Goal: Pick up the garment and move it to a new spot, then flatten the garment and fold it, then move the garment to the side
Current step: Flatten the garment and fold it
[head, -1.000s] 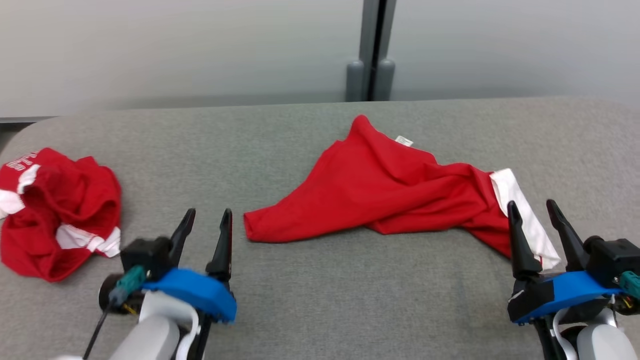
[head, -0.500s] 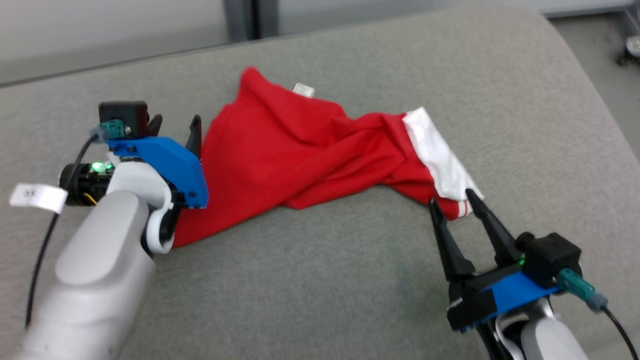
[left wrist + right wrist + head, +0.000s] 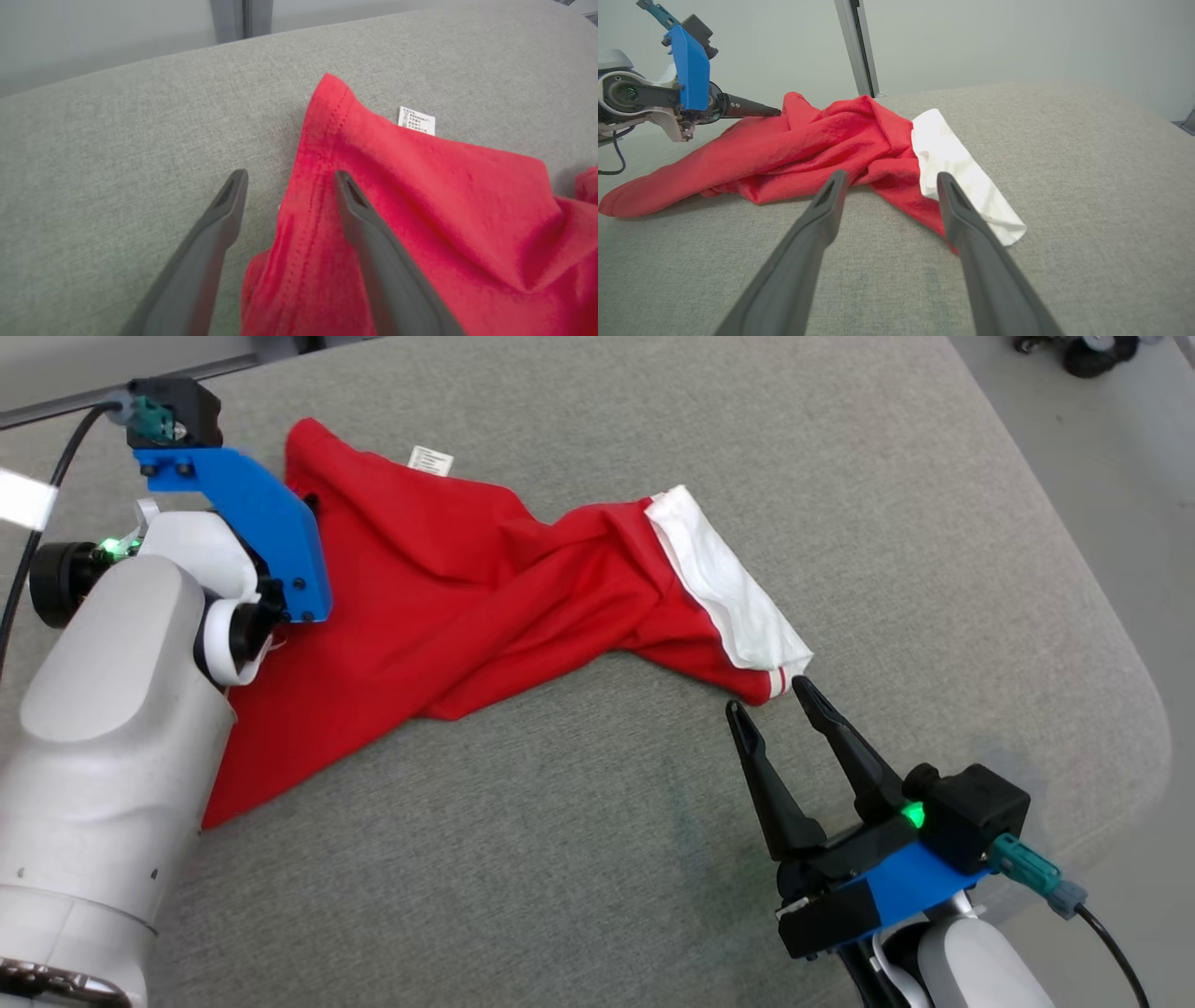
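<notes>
The garment (image 3: 467,588) is red with a white band (image 3: 728,593) at one end and lies crumpled on the grey table (image 3: 579,859). A small white label (image 3: 429,459) sticks out at its far edge. My left gripper (image 3: 290,173) is open and straddles the hemmed far-left edge, one finger over red cloth (image 3: 420,196) and one over bare table. In the head view my left forearm (image 3: 112,709) covers the garment's left part. My right gripper (image 3: 768,695) is open with nothing between its fingers, its tips just short of the white-banded corner (image 3: 971,186).
The table's rounded right edge (image 3: 1134,663) drops to a pale floor, where dark wheels (image 3: 1092,350) stand at the far right. A grey post (image 3: 243,18) rises against the pale wall behind the table. Bare table lies in front of the garment.
The head camera has swung right and down. My left arm has reached forward to the garment's far-left edge. My right gripper has sunk a little near the white-banded corner. Both stay open.
</notes>
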Robot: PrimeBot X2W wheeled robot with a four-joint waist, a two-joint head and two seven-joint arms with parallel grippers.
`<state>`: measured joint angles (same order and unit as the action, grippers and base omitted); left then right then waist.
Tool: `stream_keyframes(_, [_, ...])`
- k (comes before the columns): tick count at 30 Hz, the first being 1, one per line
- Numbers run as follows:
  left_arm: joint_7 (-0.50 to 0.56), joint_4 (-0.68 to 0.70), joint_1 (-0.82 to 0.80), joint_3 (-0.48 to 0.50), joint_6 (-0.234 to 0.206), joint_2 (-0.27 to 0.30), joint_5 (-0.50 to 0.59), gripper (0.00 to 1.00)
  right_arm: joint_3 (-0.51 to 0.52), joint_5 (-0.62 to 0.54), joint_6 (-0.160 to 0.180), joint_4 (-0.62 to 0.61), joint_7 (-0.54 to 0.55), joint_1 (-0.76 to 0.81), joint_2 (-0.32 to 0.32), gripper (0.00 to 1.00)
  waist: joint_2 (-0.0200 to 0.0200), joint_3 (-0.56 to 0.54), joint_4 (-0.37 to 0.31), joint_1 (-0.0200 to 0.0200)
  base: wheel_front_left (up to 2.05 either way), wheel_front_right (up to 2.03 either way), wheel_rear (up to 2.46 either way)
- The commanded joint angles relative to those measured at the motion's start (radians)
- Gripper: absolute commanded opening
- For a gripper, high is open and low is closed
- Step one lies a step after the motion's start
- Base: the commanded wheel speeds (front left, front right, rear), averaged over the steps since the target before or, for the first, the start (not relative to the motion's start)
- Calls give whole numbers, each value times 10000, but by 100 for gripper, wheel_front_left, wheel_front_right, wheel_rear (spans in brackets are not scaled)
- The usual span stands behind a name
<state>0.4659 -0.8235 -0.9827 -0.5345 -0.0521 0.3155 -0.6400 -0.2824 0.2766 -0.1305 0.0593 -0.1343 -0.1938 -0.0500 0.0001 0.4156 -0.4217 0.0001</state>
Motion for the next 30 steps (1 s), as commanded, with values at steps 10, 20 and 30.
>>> stream_keyframes(10, [1720,-467,-310,-568,216,-8,-4,69,-101,286,-6,107,-355,-295,-11,100,-1,372,-234,-1,0,0,0])
stream_keyframes(20, [-1454,460,-653,-693,672,-16,670,0,12,293,-6,240,-397,-478,-11,100,-1,66,375,-1,0,0,0])
stream_keyframes(30, [-5695,1257,-609,-1691,1621,-180,1779,0,330,67,-6,204,-167,-344,-12,100,-1,-645,1178,-1,0,0,0])
